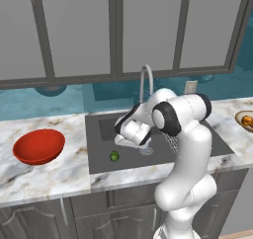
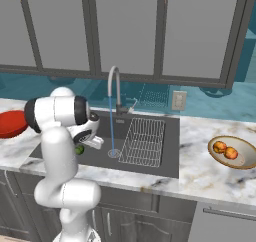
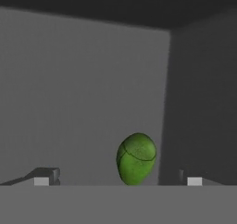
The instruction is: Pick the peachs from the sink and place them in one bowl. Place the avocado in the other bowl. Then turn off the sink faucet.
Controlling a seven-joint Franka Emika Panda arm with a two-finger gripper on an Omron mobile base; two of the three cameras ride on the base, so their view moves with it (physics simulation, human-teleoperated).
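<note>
The green avocado [image 1: 114, 156] lies on the floor of the dark sink [image 1: 101, 156], toward its left front. My gripper [image 1: 120, 144] hangs low in the basin just above and right of it. In the hand view the avocado [image 3: 135, 158] sits slightly ahead, between the gripper's [image 3: 119, 177] widely spread tips, and nothing is held. Two peachs [image 2: 220, 146] [image 2: 231, 153] rest in the tan bowl [image 2: 242, 162] on the right counter. The red bowl [image 1: 38, 146] stands on the left counter. The silver faucet [image 2: 115, 86] runs a thin blue stream into the drain.
A wire rack [image 2: 145, 141] fills the right half of the sink [image 2: 171, 136]. My arm's elbow leans over the basin's front edge. Grey wall cabinets hang above a teal backsplash with an outlet [image 2: 178, 100].
</note>
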